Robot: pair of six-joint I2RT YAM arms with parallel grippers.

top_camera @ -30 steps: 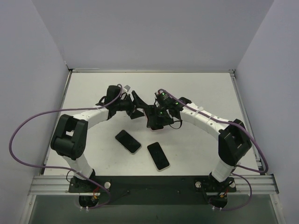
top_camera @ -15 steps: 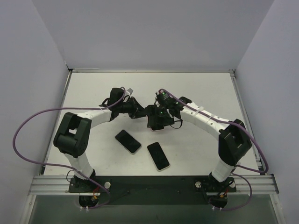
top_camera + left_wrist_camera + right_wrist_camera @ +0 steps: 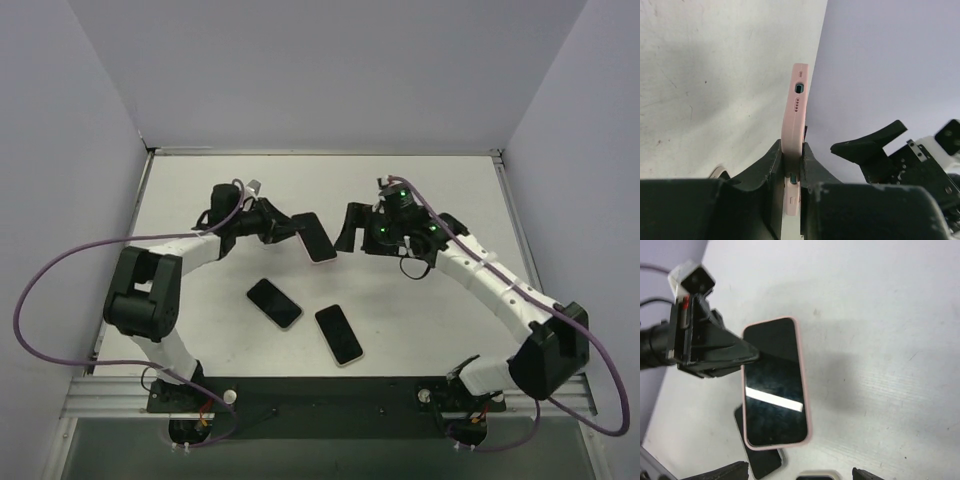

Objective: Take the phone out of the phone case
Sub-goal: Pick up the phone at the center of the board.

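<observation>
- white table (image 3: 440, 320): nothing of the job rests on it. two other phones lie flat on the near side, one (image 3: 274, 303) left of the other (image 3: 339, 334), both well apart from the work.
- left gripper (image 3: 290, 228): clamped narrow across the thickness of the cased phone, holding it in the air over mid-table. bite is near one end on a long side.
- right gripper (image 3: 350, 228): jaws wide, holding nothing, just right of the phone's free end.
- phone (image 3: 774, 390): rigid slab, glossy glass face showing glare. likely slippery and breakable if dropped, moderate weight for one pinch.
- phone case (image 3: 796, 115): pink, thin, looks like soft rubbery plastic. rim wraps the screen edge, so it should flex and peel while the phone stays stiff.
- where to grab, my guess: right fingers on the pink lip at a free corner (image 3: 802, 437), peel it back off the glass. left clamp pins case and phone together, so it may need to shift to one of them.
- risk: phone pops free and falls to the table.
</observation>
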